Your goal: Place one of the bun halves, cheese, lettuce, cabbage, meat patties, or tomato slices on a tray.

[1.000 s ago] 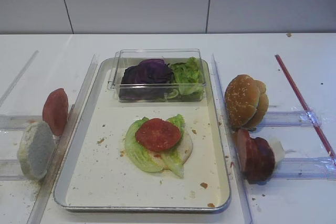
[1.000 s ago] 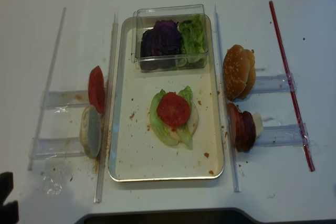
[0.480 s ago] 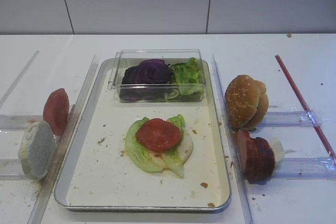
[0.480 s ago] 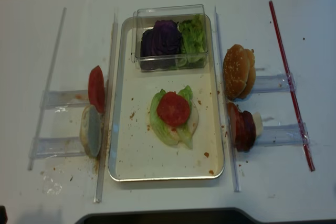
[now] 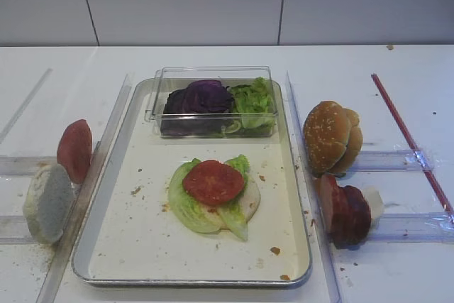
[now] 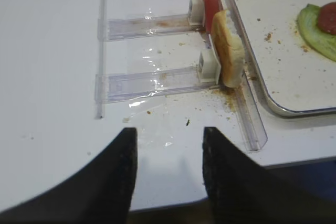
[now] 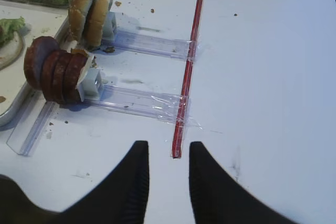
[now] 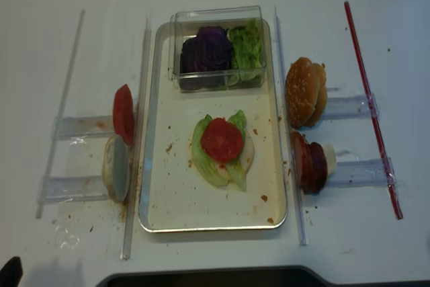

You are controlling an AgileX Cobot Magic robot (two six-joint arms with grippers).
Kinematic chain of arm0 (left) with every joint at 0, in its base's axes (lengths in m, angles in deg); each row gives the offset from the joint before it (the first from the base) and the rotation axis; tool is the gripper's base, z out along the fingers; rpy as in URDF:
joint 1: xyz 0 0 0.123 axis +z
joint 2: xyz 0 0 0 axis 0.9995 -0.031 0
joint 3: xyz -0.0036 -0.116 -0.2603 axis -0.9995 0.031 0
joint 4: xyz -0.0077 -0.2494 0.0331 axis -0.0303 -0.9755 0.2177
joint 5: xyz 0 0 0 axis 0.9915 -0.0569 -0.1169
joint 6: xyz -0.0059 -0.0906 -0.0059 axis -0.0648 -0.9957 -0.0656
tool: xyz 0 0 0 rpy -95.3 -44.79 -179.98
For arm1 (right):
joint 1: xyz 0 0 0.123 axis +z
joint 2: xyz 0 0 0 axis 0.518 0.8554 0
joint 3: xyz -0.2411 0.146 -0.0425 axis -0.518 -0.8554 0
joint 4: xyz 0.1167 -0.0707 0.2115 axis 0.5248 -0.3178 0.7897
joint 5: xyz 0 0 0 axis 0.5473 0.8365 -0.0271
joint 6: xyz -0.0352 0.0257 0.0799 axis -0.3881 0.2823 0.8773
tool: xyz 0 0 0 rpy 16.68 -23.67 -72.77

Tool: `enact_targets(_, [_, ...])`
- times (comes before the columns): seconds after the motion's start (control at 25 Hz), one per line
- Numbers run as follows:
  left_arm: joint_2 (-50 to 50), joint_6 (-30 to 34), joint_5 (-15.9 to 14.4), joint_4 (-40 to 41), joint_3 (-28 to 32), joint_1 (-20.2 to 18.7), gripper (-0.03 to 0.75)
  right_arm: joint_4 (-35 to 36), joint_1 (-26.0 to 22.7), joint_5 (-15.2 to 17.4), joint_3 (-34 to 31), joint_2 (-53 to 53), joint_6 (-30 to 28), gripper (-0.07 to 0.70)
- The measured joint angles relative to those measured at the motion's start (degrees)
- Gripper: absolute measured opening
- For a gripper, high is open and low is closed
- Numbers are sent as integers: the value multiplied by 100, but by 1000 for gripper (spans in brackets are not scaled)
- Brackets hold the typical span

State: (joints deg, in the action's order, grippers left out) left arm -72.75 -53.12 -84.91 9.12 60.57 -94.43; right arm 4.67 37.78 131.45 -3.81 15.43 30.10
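Observation:
On the silver tray (image 5: 142,235) (image 8: 168,196) a tomato slice (image 5: 213,182) (image 8: 222,140) lies on lettuce (image 5: 186,205) over a pale bun half (image 5: 250,200). A second tomato slice (image 5: 74,150) and a bun half (image 5: 48,204) (image 6: 228,53) stand on edge in racks left of the tray. To its right stand sesame bun halves (image 5: 331,137) (image 7: 89,6) and meat patties (image 5: 345,211) (image 7: 55,74). Cabbage (image 5: 200,97) and more lettuce (image 5: 254,98) fill the clear box. My left gripper (image 6: 169,132) is open over the table's near edge. My right gripper (image 7: 168,144) hovers empty, fingers apart. I cannot make out cheese.
The clear plastic box (image 5: 159,94) sits at the tray's far end. Clear plastic rails (image 6: 152,82) (image 7: 142,100) flank the tray on both sides. A long red strip (image 7: 189,66) (image 8: 369,99) runs along the right, ending just ahead of the right fingertips.
The dark tip of the left gripper at the lower left corner of the realsense view has sunk toward the bottom edge. The food and the tray have not moved.

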Motion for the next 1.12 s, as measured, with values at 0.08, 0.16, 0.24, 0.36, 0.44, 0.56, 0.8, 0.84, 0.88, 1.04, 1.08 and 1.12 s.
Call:
enact_targets(0.08, [0,77,55,-49,23,0,295,0,0,0,0,0,0,249])
enact_targets(0.16, [0,90,72,-49,23,0,295,0,0,0,0,0,0,249])
enact_targets(0.24, [0,90,94,-49,23,0,295,0,0,0,0,0,11,249])
enact_targets(0.36, [0,90,94,-49,23,0,295,0,0,0,0,0,22,248])
enact_targets(0.44, [0,90,94,-49,23,0,295,0,0,0,0,0,20,249])
enact_targets(0.56, [0,90,94,-49,23,0,295,0,0,12,0,0,20,248])
enact_targets(0.8, [0,90,94,-49,23,0,295,0,0,12,0,0,20,248])
enact_targets(0.84, [0,90,94,-49,23,0,295,0,0,12,0,0,20,248])
enact_targets(0.88, [0,90,94,-49,23,0,295,0,0,12,0,0,20,248])
enact_targets(1.04, [0,90,94,-49,23,0,295,0,0,12,0,0,10,248])
enact_targets(1.08, [0,90,94,-49,23,0,295,0,0,12,0,0,10,248])
enact_targets(1.12, [0,90,94,-49,23,0,295,0,0,12,0,0,10,248])
